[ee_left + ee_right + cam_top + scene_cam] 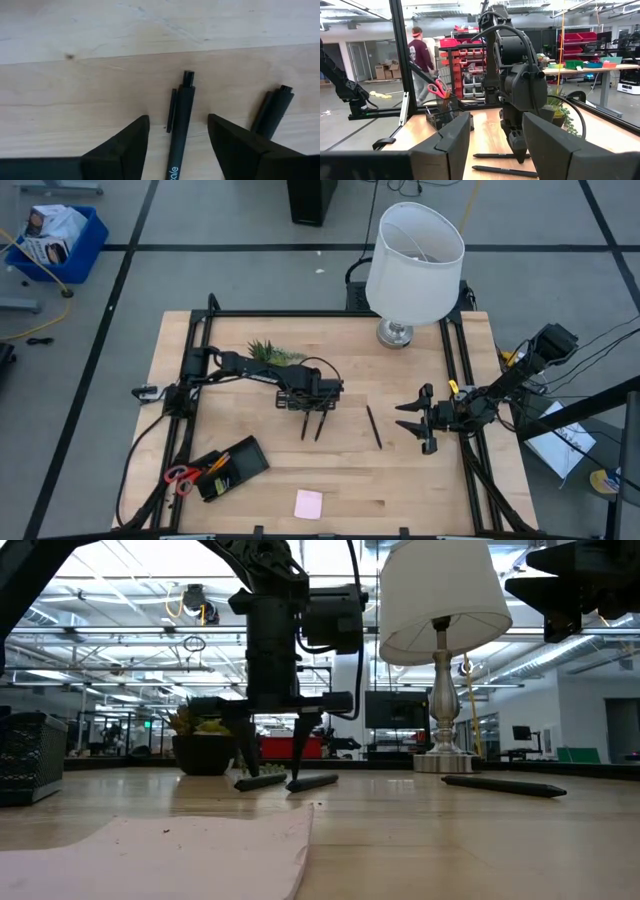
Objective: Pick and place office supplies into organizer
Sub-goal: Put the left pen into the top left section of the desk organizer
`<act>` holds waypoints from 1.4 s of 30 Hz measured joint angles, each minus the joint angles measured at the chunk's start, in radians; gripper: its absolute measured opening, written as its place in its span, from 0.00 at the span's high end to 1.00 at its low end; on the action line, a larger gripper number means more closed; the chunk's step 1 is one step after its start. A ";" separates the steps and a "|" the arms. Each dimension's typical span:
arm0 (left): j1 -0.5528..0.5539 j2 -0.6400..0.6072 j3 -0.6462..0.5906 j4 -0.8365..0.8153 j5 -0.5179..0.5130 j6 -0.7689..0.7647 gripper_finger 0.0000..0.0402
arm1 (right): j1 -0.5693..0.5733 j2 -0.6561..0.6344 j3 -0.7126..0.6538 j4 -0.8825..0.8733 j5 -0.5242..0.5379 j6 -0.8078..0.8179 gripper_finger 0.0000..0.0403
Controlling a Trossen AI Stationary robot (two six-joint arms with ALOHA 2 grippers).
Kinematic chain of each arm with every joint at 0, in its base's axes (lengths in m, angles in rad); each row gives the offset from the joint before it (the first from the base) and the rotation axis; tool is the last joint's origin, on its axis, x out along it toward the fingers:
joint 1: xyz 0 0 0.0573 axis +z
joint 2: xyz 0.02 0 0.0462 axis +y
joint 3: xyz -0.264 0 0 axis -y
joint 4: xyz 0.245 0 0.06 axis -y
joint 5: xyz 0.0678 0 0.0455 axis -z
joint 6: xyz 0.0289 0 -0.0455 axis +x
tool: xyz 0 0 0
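Observation:
Two thin black pens (304, 426) (322, 425) lie side by side flat on the wooden table. My left gripper (178, 120) points straight down over them, open. Its fingers stand on either side of one pen (180, 130) without touching it; the other pen (272, 112) lies just outside one finger. A third pen (373, 426) lies to their right. The black organizer (232, 467) sits at the near left, with red-handled scissors (180, 476) at its left end. A pink pad (308, 503) lies by the near edge. My right gripper (418, 420) waits open at the right.
A white-shaded lamp (413, 265) stands at the far right. A small green plant (275, 353) sits behind the left arm. Black frame rails (455, 370) run along both sides of the table. Bare wood lies between the pens and the organizer.

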 joint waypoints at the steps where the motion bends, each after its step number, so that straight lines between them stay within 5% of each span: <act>1: -0.001 0.000 0.000 -0.001 0.000 0.000 0.49 | 0.000 0.000 0.000 0.000 0.000 0.000 0.56; 9: -0.002 0.002 -0.002 -0.009 -0.002 0.001 0.71 | 0.000 0.000 0.000 0.001 0.000 0.000 0.57; 20: -0.004 0.003 -0.002 -0.004 -0.012 -0.002 0.86 | 0.000 0.000 0.000 0.001 0.000 0.000 0.56; 42: -0.045 -0.013 -0.006 -0.001 -0.092 -0.008 0.88 | 0.000 0.000 0.000 0.001 0.000 0.000 0.56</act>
